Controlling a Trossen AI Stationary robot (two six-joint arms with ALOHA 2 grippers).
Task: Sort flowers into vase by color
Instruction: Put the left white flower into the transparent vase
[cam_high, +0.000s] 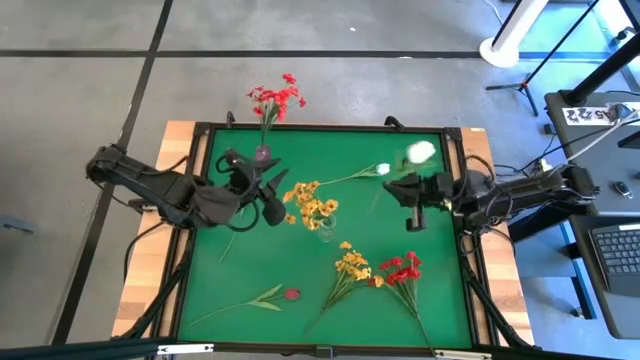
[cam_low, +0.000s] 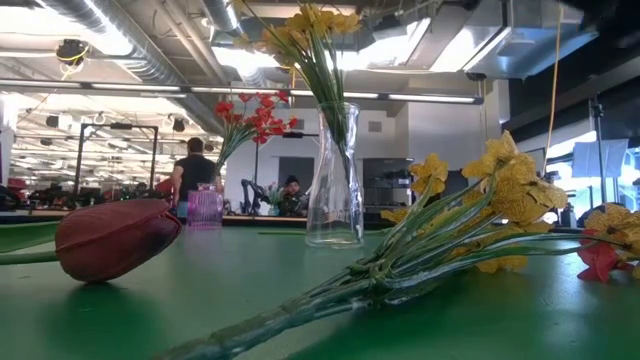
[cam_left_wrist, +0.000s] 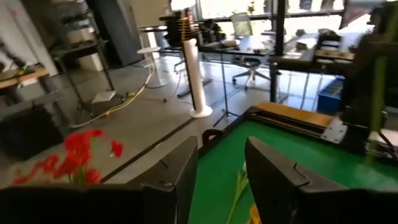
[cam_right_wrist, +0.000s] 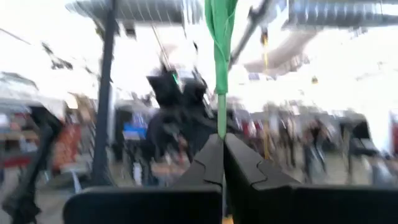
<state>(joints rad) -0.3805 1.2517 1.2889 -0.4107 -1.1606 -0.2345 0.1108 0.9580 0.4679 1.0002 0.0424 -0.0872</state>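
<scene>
A dark bud (cam_high: 292, 295) is seen lying near the front left of the green worktop (cam_high: 250, 265). The left gripper (cam_high: 272, 197), fingers spread, is held beside the yellow flowers (cam_high: 310, 200) in the glass vase (cam_high: 326, 230). At the right, the white flower (cam_high: 420, 152) is raised by its stem, pinched in the right gripper (cam_high: 410, 205).
</scene>
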